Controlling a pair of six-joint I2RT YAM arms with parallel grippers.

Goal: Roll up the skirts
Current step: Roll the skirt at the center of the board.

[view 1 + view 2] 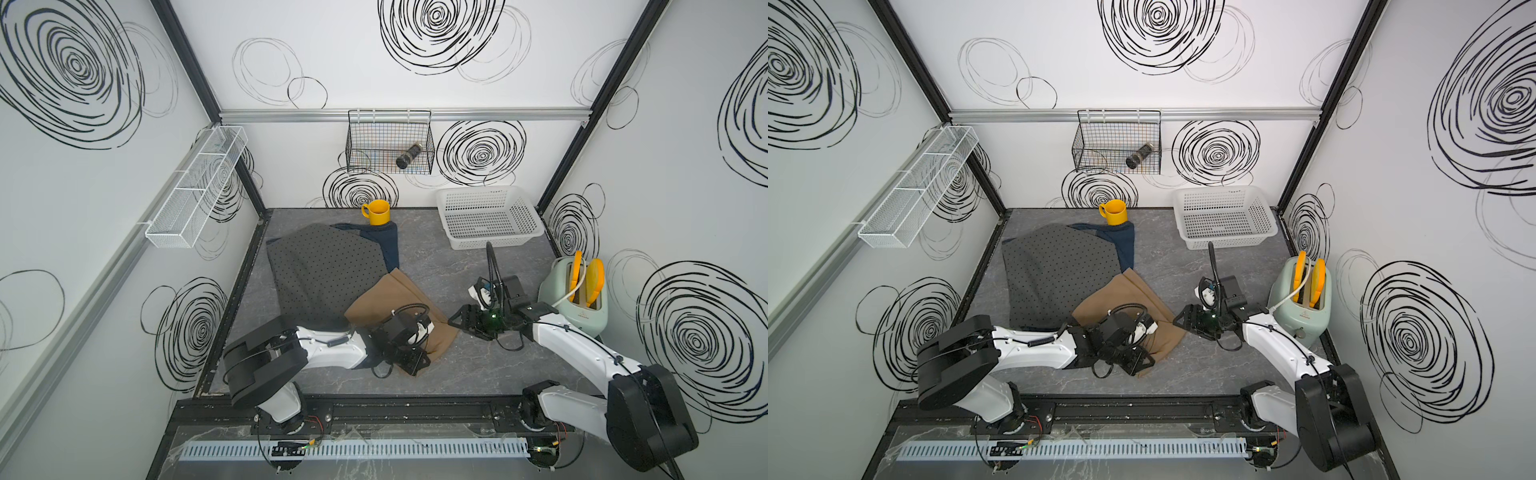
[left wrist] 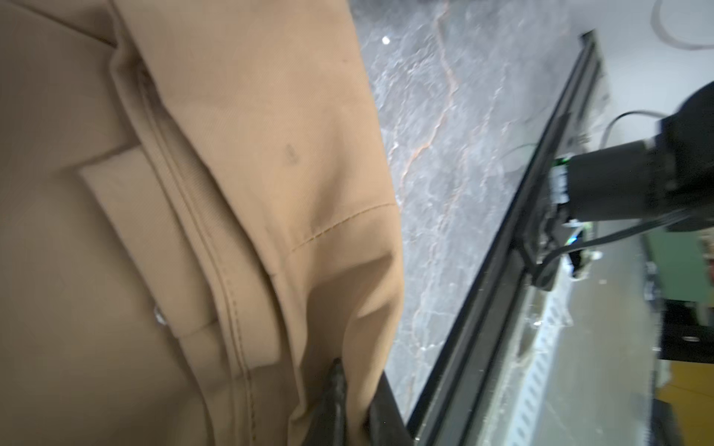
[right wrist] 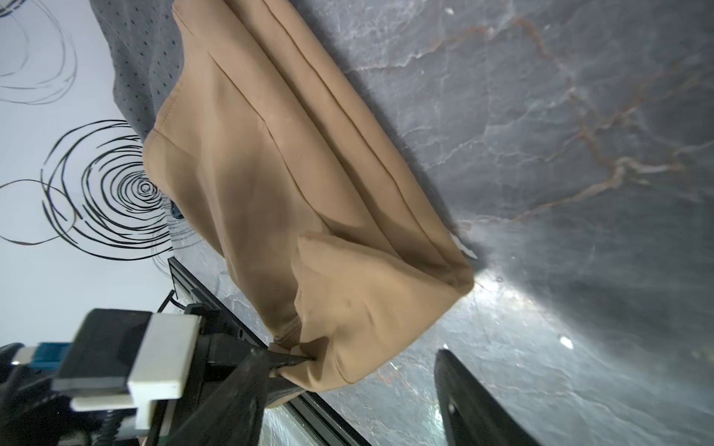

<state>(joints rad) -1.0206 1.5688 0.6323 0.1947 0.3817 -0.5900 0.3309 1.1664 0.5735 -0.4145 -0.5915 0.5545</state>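
The tan skirt [image 1: 382,307] [image 1: 1121,299] lies folded on the grey table, its far edge overlapping the dotted grey skirt [image 1: 324,270] [image 1: 1059,274]. The denim skirt [image 1: 384,245] pokes out from under the grey one at the back. My left gripper [image 1: 411,365] [image 2: 357,386] is shut on the tan skirt's near corner, with a fold of cloth [image 2: 359,309] pinched between the jaws. My right gripper [image 1: 452,322] [image 3: 347,355] is open just right of the tan skirt [image 3: 289,173], with its fingers [image 3: 459,386] wide apart and holding nothing.
A yellow mug [image 1: 377,212] stands at the back, touching the denim skirt. A white basket [image 1: 490,216] sits at the back right. A green toaster [image 1: 575,299] stands close behind my right arm. A black rail [image 1: 374,411] borders the table's front edge.
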